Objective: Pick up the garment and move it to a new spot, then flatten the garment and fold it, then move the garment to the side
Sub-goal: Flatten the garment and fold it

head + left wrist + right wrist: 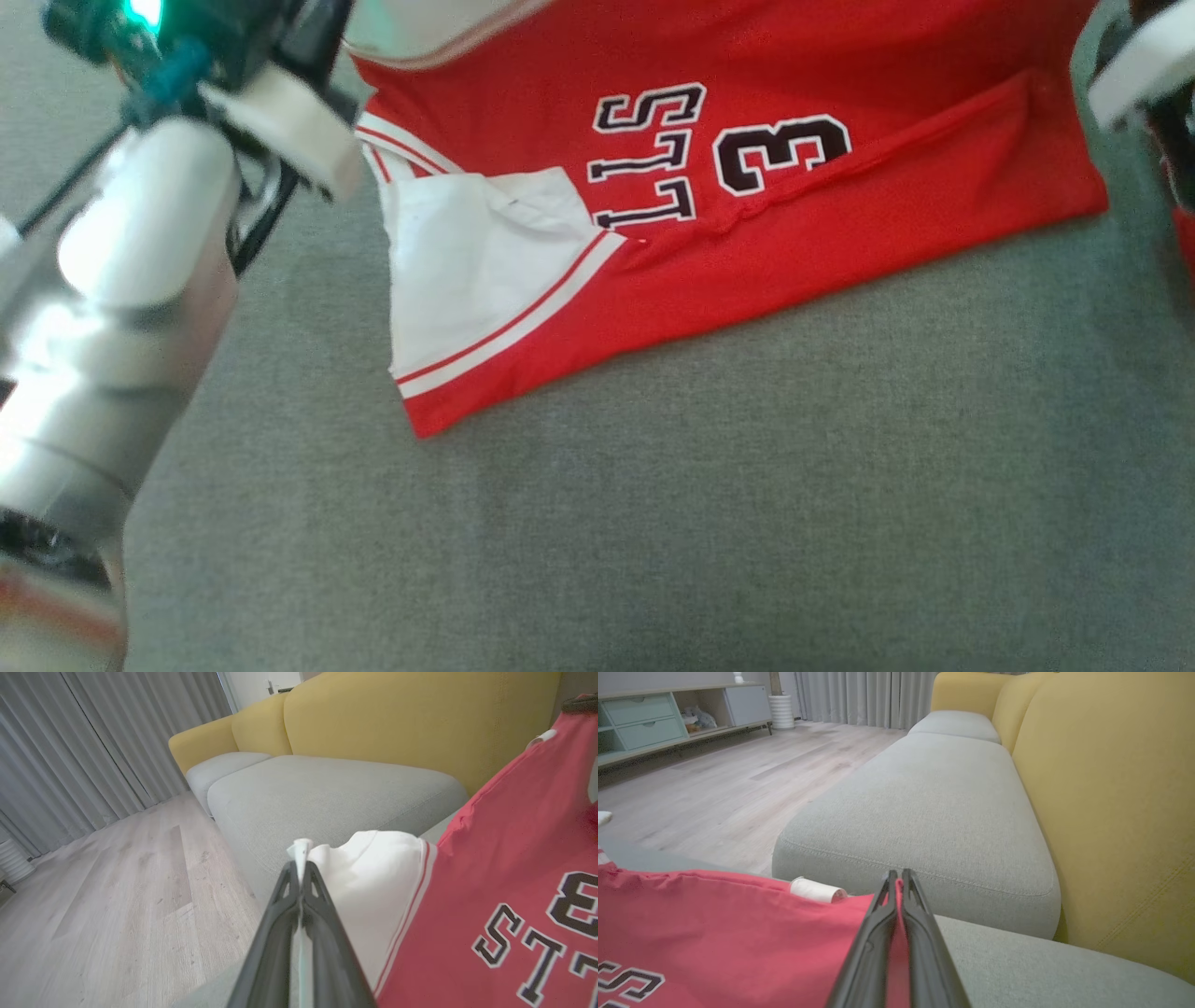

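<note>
Left wrist view, garment (490, 858) in left pincer (301, 867)

Soft, even light is filling the room, leaving only faint shadows. Behind the left gripper (300, 870), glare is washing out the pale forearm (121, 280) and a green lamp (145, 11) is glowing; both are blurring.

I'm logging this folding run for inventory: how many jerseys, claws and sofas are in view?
Jersey: 1
Claws: 2, the left claw and the right claw, both shut on the jersey
Sofa: 1
Total: 4
</note>
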Controlling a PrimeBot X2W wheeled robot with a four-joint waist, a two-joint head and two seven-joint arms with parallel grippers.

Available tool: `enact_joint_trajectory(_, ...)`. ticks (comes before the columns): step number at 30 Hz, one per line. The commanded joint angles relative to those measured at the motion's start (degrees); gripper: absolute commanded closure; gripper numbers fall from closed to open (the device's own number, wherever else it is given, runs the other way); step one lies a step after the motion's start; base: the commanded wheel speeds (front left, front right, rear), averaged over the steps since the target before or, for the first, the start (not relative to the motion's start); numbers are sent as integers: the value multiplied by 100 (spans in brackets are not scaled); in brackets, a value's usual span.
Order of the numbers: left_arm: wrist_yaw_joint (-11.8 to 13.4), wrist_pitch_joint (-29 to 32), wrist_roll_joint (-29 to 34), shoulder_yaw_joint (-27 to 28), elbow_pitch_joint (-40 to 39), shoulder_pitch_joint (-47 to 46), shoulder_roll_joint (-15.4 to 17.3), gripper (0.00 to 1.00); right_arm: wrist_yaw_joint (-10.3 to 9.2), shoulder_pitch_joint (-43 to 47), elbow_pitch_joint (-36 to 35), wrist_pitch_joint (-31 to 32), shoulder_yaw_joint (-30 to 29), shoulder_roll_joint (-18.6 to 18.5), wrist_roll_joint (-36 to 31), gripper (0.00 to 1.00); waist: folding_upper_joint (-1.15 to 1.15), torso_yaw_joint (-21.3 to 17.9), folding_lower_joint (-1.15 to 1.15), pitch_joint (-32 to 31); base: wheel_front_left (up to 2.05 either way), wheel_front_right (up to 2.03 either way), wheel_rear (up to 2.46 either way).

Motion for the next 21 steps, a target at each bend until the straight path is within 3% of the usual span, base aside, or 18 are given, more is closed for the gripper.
enact_joint_trajectory(1, -12, -25, -76, 106, -230, -103, 345, 100, -4, 171, -202, 55, 152, -193, 165, 100, 0, 99, 0, -117, 0, 0, 0)
enact_joint_trajectory(7, -35, 252, -312, -375, -916, 551, 597, 100, -4, 654, -446, 468, 849, -622, 801, 100, 0, 245, 0, -315, 0, 0, 0)
enact_joint_trajectory(21, -38, 1465, -1236, -841, -2824, 1647, 1447, 100, -4, 846, -642, 704, 2378, -1518, 1123, 100, 0, 403, 0, -691, 0, 0, 0)
